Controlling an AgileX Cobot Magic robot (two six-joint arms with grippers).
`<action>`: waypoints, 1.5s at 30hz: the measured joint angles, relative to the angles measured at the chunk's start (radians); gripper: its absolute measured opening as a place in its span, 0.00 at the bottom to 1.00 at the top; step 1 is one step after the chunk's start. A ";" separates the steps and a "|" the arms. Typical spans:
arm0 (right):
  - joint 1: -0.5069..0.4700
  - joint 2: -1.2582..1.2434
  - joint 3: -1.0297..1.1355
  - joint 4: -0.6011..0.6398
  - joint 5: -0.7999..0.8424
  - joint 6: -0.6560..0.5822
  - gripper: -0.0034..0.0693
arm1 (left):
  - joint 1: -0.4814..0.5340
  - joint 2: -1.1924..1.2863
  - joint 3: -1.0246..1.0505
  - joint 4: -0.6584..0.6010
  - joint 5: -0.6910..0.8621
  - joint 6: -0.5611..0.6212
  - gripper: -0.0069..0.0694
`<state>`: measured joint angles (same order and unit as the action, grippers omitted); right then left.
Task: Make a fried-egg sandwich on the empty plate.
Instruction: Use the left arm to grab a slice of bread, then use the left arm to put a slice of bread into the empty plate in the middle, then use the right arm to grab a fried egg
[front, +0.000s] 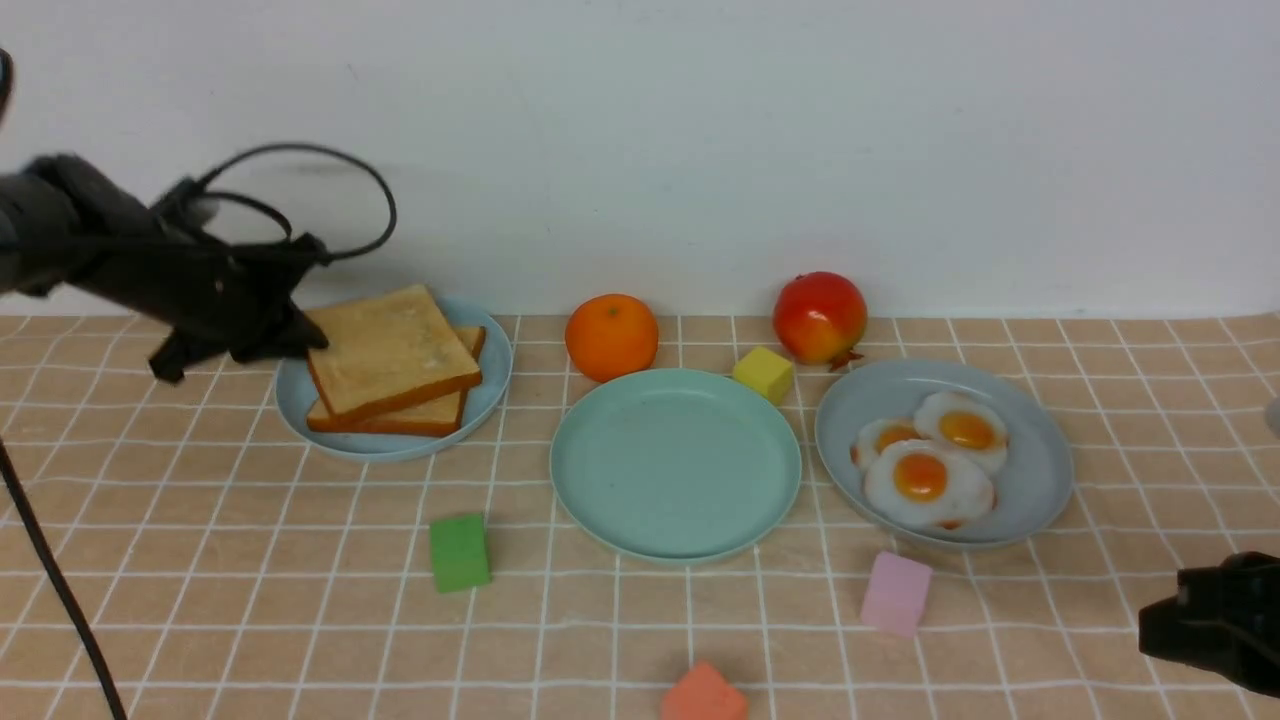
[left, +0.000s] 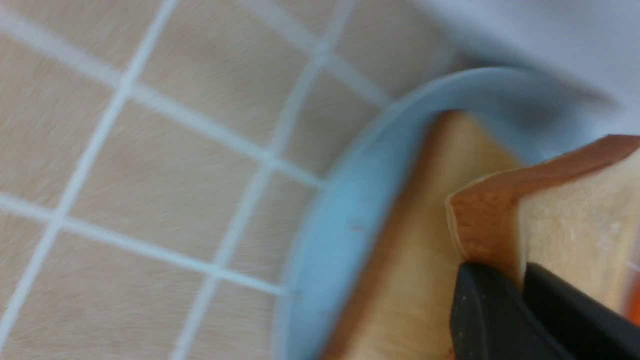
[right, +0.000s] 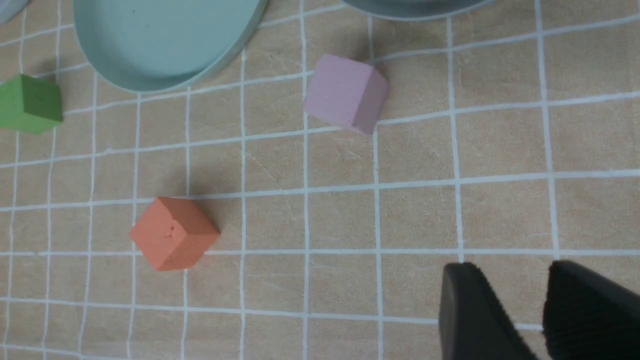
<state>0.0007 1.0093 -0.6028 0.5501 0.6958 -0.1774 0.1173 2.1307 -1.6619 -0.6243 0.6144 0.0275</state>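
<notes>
Only close-up — left pincer (left: 520, 275) on toast (left: 575, 220)

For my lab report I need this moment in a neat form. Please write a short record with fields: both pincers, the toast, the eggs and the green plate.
left pincer: closed on a corner of the top toast slice
second toast slice: under the top one, on the light blue plate
mint plate: nothing on it
eggs: three, together on the grey-blue plate
right pincer: open, holds nothing, over bare table
sandwich: not yet begun on the mint plate
</notes>
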 joint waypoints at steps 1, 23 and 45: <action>0.000 0.000 -0.001 0.000 -0.001 0.000 0.38 | 0.000 -0.021 0.000 -0.022 0.014 0.040 0.13; 0.000 0.000 -0.001 0.004 -0.103 0.000 0.38 | -0.340 0.025 -0.001 -0.294 0.139 0.394 0.16; 0.000 0.097 -0.177 -0.015 -0.144 0.000 0.56 | -0.284 -0.089 -0.090 -0.128 0.311 0.245 0.77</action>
<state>0.0007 1.1065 -0.7798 0.5356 0.5521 -0.1774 -0.1670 2.0414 -1.7518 -0.7526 0.9252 0.2723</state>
